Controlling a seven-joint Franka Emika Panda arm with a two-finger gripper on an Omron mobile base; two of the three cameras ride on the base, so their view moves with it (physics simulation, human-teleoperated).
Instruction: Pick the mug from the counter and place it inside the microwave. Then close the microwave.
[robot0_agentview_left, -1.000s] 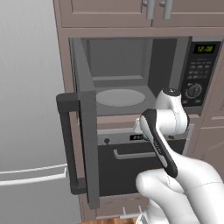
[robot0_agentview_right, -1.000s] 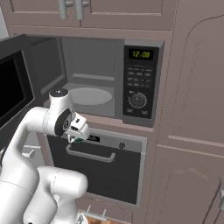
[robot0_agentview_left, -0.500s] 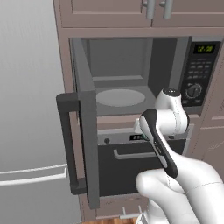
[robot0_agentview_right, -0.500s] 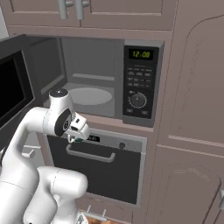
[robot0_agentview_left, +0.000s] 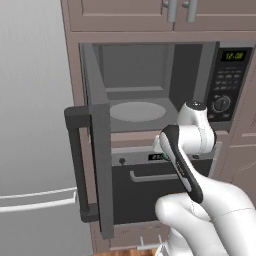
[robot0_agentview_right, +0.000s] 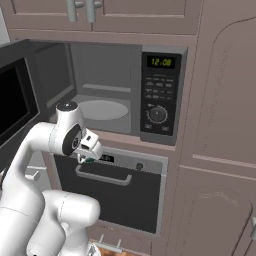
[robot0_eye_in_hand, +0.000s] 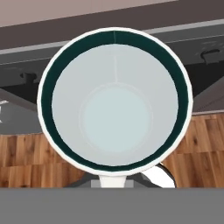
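Here, on my left, the microwave (robot0_agentview_left: 150, 95) door (robot0_agentview_left: 95, 170) hangs wide open, its turntable (robot0_agentview_left: 137, 111) bare. My gripper (robot0_agentview_right: 90, 150), mostly hidden behind my own wrist, is closed on the mug (robot0_eye_in_hand: 114, 100), held just below the cavity in front of the oven (robot0_agentview_right: 120, 195). My fingertips show at the cup's near edge, on either side of its handle.
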